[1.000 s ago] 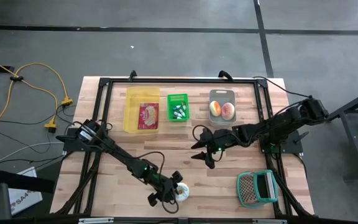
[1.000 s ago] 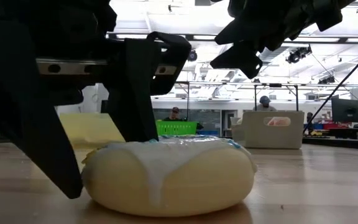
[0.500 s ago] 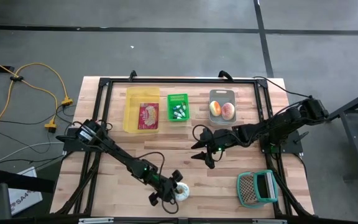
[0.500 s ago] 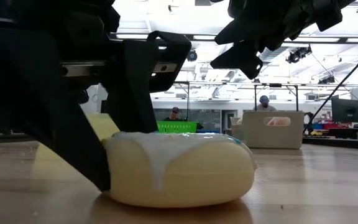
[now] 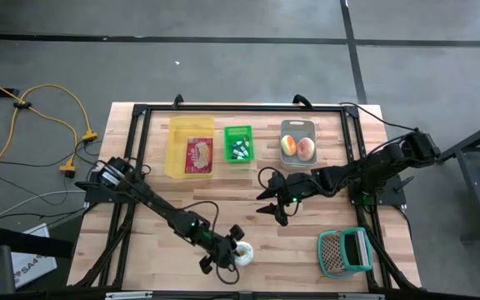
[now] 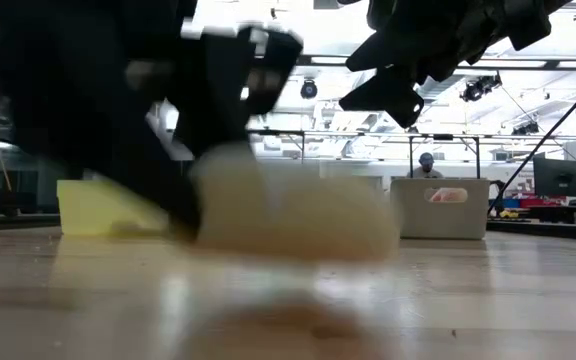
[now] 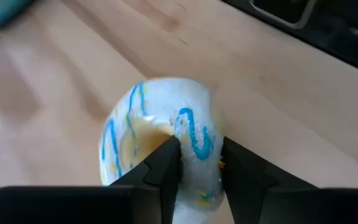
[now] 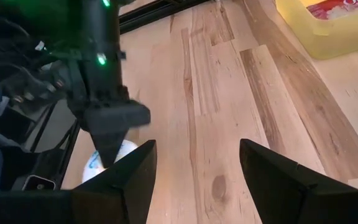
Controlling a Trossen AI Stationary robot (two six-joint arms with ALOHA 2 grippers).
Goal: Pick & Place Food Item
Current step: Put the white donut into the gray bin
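Observation:
A donut with white icing and blue squiggles (image 7: 160, 124) sits in my left gripper (image 7: 201, 152), which is shut on it near the table's front edge, left of centre (image 5: 227, 252). The low view shows the donut (image 6: 298, 210) blurred and raised off the wood. My right gripper (image 5: 275, 204) hangs open over the table's middle, holding nothing; its fingers (image 8: 129, 180) stand wide apart in its wrist view, with the donut (image 8: 104, 162) small beyond them. My left gripper holds one side of the donut's ring (image 7: 197, 140), with one finger (image 7: 166, 165) at the hole and the other (image 7: 241, 171) outside the rim. The fingers slant down from the table's left. The donut hangs clear of the table.
Along the far side stand a yellow tray (image 5: 191, 147) with a red packet, a green bin (image 5: 239, 143) and a grey tray (image 5: 297, 146) with two round fruits. A teal basket (image 5: 344, 252) lies at the near right. Bare wood lies between them.
My left gripper has shut on the donut, its near finger sliding in against the donut's side. It has then risen and lifted the donut off the table. The right arm has kept still.

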